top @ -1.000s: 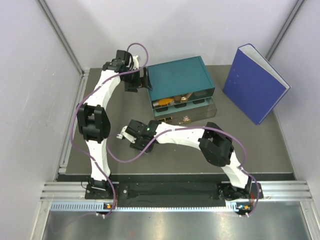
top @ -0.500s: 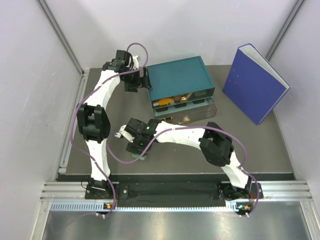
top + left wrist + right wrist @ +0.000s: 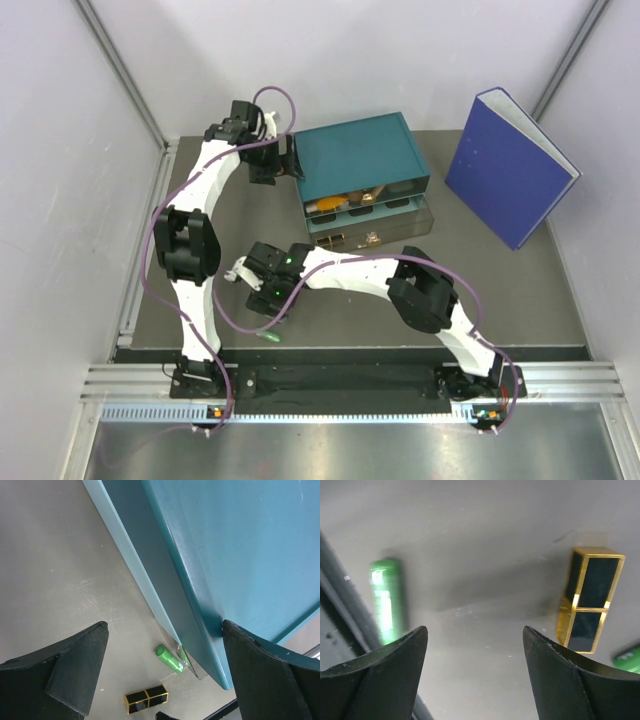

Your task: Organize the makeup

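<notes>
Some makeup (image 3: 331,206) sits in the far teal box (image 3: 360,150); a green capsule (image 3: 385,600) and a black-and-gold case (image 3: 590,600) lie loose nearby, while the left gripper (image 3: 164,626) and right gripper (image 3: 474,636) hold their fingers apart, empty.

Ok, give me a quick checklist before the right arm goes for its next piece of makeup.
Right hand open: ok.
Right hand empty: ok.
Green capsule well away from the table front edge: not ok, it lies right beside it.
Black-and-gold case lying flat, unobstructed: ok.
Lower drawer pulled out: ok.
Left hand open at the teal box: ok.
</notes>
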